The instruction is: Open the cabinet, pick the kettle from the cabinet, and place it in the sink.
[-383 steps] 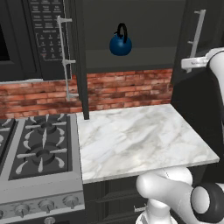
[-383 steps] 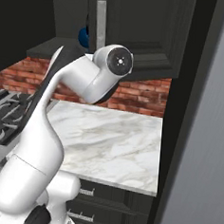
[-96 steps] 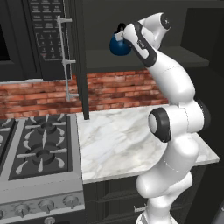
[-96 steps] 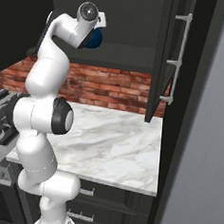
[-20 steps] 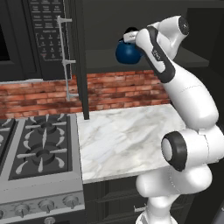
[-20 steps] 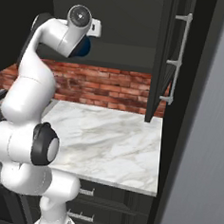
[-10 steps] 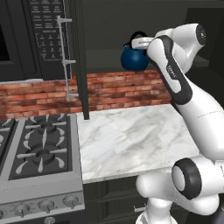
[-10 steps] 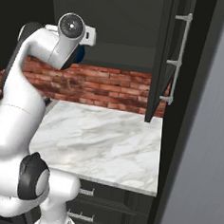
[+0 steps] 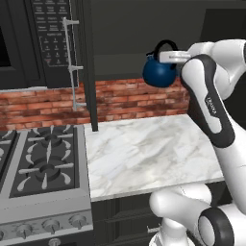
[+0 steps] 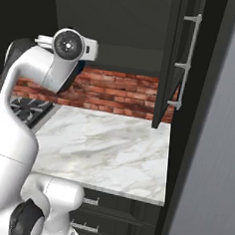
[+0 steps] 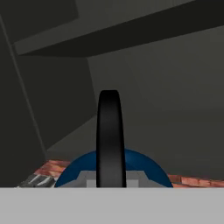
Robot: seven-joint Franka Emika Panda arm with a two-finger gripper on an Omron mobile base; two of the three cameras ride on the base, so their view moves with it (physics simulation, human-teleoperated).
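The dark-blue kettle (image 9: pixel 159 73) hangs in the air in front of the open cabinet (image 9: pixel 144 29), above the back of the marble counter. My gripper (image 9: pixel 166 56) is shut on its black arched handle (image 9: pixel 163 45). In the hand view the handle (image 11: pixel 109 131) stands upright between the fingertips of the gripper (image 11: pixel 109 179), with the blue body (image 11: pixel 146 168) below it. The cabinet's left door (image 9: pixel 82 62) and right door (image 10: pixel 173 59) stand swung open. In the right base view my wrist (image 10: pixel 69 45) hides the kettle. The sink is out of view.
White marble counter (image 9: pixel 144 149) lies under the kettle, backed by a red brick wall (image 9: pixel 129 98). A gas stove (image 9: pixel 41 166) adjoins it on the left, with a black microwave (image 9: pixel 48 38) above. A grey wall (image 10: pixel 211 162) closes off the right side.
The arm has drawn the kettle out of the cabinet, carrying it to the right and slightly down. The gripper stays shut on the handle.
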